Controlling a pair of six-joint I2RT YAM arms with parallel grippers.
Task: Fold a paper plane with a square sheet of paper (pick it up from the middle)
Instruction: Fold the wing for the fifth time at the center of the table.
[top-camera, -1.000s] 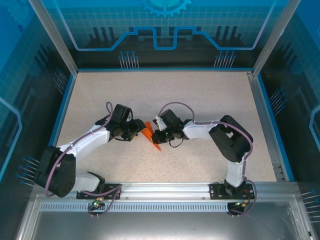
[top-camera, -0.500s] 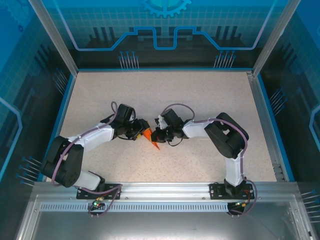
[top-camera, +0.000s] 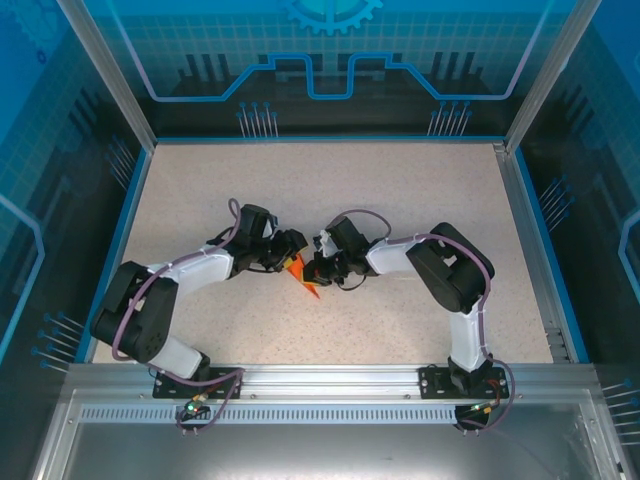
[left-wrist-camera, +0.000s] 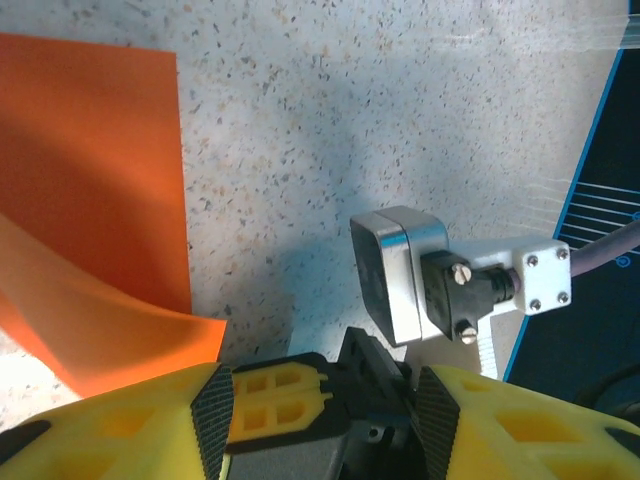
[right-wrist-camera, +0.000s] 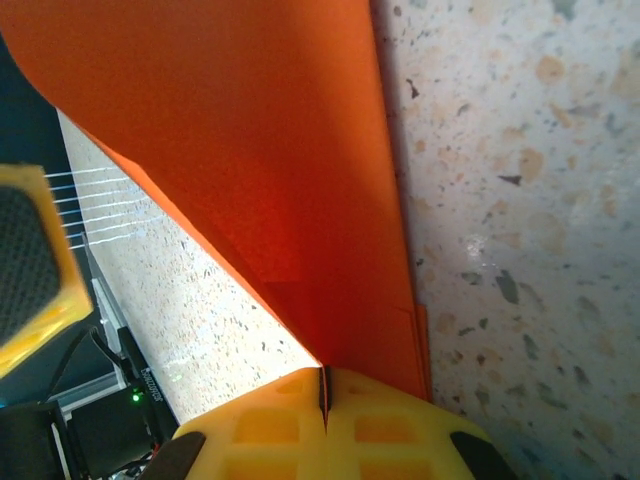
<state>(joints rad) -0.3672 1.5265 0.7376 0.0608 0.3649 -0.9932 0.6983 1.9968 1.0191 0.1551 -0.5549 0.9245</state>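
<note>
at the centre of the speckled table (top-camera: 200, 190), pinches a creased edge of the orange paper (top-camera: 311, 291) (left-wrist-camera: 90, 200) (right-wrist-camera: 250, 150) between the closed fingers of the right gripper (top-camera: 318, 272) (right-wrist-camera: 322, 400); holds the left gripper (top-camera: 290, 245) (left-wrist-camera: 320, 420) spread wide, clasping nothing, just beside a flap curling upward, with the rest lying flat.

Bright orange paper (right-wrist-camera: 250, 150), speckled beige table (top-camera: 400, 200)

Smooth matt square sheet of paper (right-wrist-camera: 250, 150) on a speckled, grainy table (left-wrist-camera: 400, 120).
</note>
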